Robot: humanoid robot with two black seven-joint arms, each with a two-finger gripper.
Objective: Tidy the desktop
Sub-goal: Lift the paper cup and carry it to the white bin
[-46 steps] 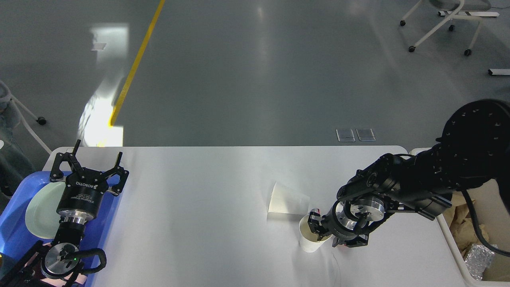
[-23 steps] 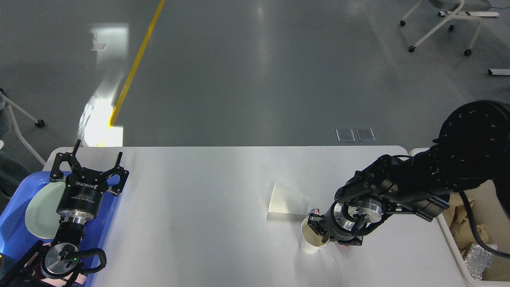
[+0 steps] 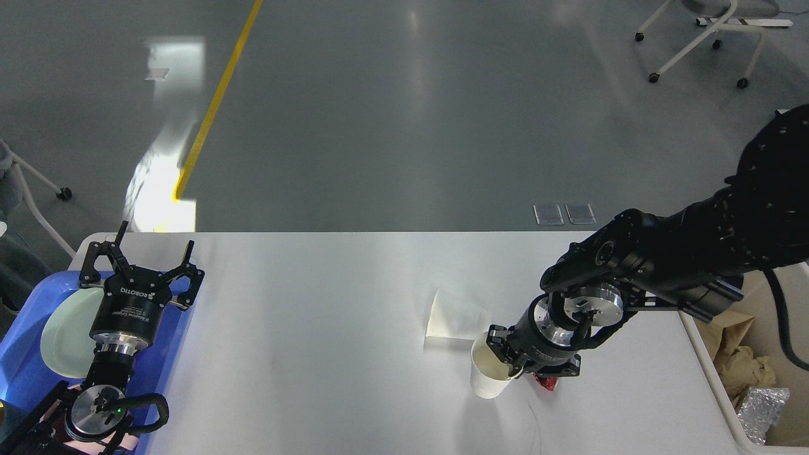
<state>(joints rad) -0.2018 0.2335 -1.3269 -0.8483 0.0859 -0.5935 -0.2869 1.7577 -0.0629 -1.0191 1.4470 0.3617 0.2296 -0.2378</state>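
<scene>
The white desktop (image 3: 316,328) fills the lower half of the head view. An upright white paper cup (image 3: 485,381) stands right of centre. My right gripper (image 3: 502,357) is shut on the cup's right rim, one finger inside and one outside. A second white paper cup (image 3: 455,316) lies on its side just behind it. Under my right wrist, beside the upright cup, lies a small red scrap (image 3: 547,382). My left gripper (image 3: 148,253) stands open and empty at the desktop's far left, over the tray's edge.
A blue tray (image 3: 25,373) with a pale green plate (image 3: 63,335) sits at the left edge. A cream bin (image 3: 709,374) at the right edge holds crumpled brown paper (image 3: 739,363) and bubble wrap (image 3: 761,407). Wheeled chairs stand on the grey floor beyond.
My right arm has risen and its elbow swung up. The gripper and the upright cup have shifted slightly left, uncovering the red scrap. The left arm has not moved.
</scene>
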